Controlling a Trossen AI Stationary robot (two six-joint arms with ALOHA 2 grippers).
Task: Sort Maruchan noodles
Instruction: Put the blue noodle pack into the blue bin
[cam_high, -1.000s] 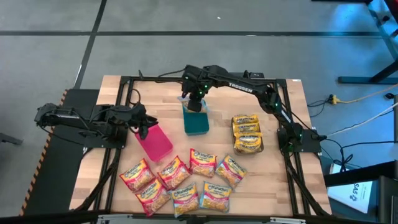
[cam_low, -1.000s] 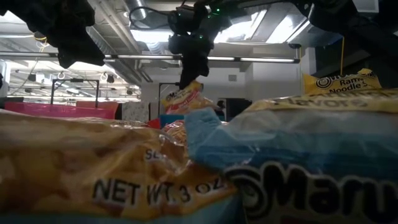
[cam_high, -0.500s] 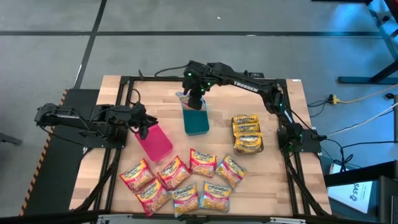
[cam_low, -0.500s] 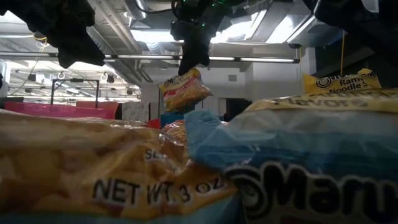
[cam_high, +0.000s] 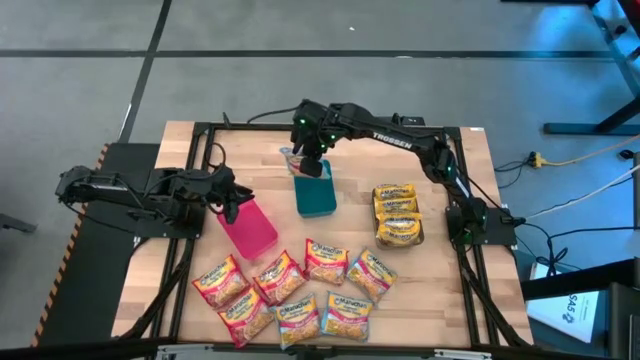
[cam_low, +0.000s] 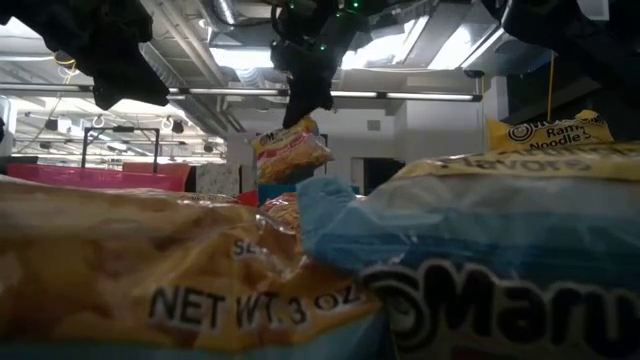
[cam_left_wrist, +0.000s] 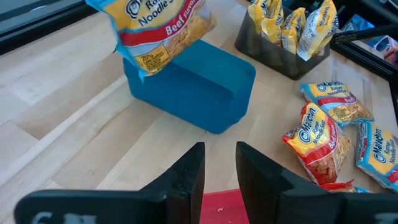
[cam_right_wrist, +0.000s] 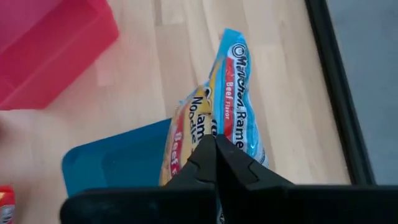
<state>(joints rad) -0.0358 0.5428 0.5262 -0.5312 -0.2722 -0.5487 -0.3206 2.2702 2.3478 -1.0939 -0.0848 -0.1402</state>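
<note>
My right gripper (cam_high: 309, 150) hangs over the far end of the teal bin (cam_high: 316, 192), shut on a light-blue and yellow Maruchan packet (cam_right_wrist: 231, 93), which also shows in the low view (cam_low: 291, 152) and the left wrist view (cam_left_wrist: 155, 31). My left gripper (cam_left_wrist: 219, 167) is open and empty over the far end of the pink bin (cam_high: 250, 226). Several red and light-blue packets (cam_high: 290, 290) lie flat on the table's near part. Yellow packets (cam_high: 397, 212) stand in a dark bin at the right. My right gripper pinches the packet's upper edge (cam_low: 298, 124) between its two fingers, which come from above and point down. The packet hangs tilted below the fingers, clear of the teal bin. In the right wrist view the fingers (cam_right_wrist: 205, 163) cover the place of contact.
The black frame rail (cam_high: 330, 127) runs along the table's far edge just behind the teal bin. Bare wood (cam_high: 350, 160) lies between the teal bin and the dark bin (cam_left_wrist: 280, 56). Loose packets (cam_left_wrist: 317, 140) lie near the left gripper's right side.
My right gripper has risen a little over the teal bin and drifted slightly toward the table's left edge, still shut on the packet. The packet has been lifted higher and has swung below the fingers.
</note>
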